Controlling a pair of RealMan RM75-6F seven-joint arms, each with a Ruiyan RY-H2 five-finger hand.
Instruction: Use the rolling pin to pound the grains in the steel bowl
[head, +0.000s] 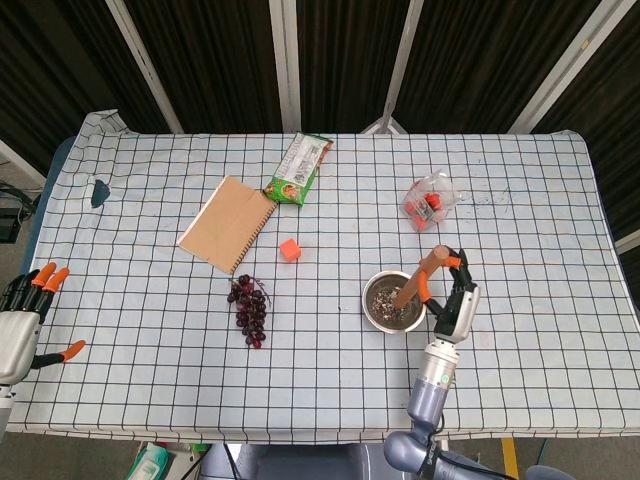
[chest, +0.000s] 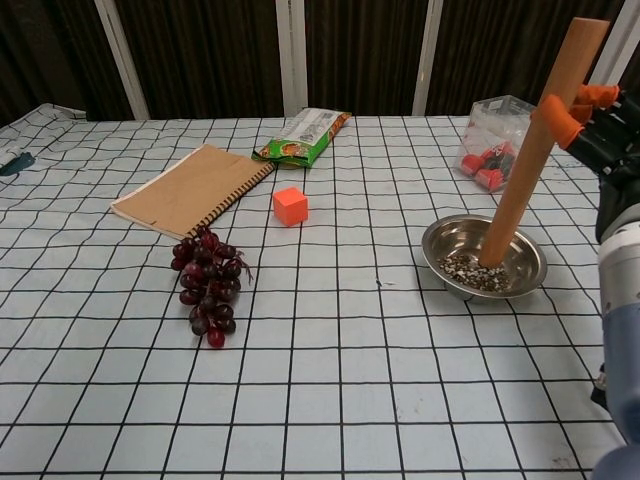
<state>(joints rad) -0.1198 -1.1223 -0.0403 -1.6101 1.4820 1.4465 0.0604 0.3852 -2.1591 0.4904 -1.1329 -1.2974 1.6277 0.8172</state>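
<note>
The right hand (chest: 600, 130) grips the wooden rolling pin (chest: 532, 150) near its upper end, its orange-tipped fingers (chest: 556, 112) wrapped around the shaft, and the pin slants down and away from those fingers toward the robot's left, its lower end planted among the grains (chest: 476, 272) in the steel bowl (chest: 445, 238). In the head view the same hand (head: 453, 298) sits just beside the bowl (head: 376, 316), with the pin (head: 418, 275) crossing the far right rim and the mixed grains (head: 388, 303) lying under its tip. Beyond the right fingers, further up the checked tablecloth (head: 540, 220), stands a clear plastic container of red pieces (head: 428, 200). Well off to the left of the bowl lie a bunch of dark grapes (head: 249, 310), a small orange cube (head: 290, 249), a brown spiral notebook (head: 228, 223) and a green snack packet (head: 298, 169), the packet's lower end just beside the notebook's upper corner. The left hand (head: 22, 318) hangs at the far left edge of the table, holding nothing, its orange-tipped fingers (head: 46, 277) spread apart, well away from everything on the cloth.
</note>
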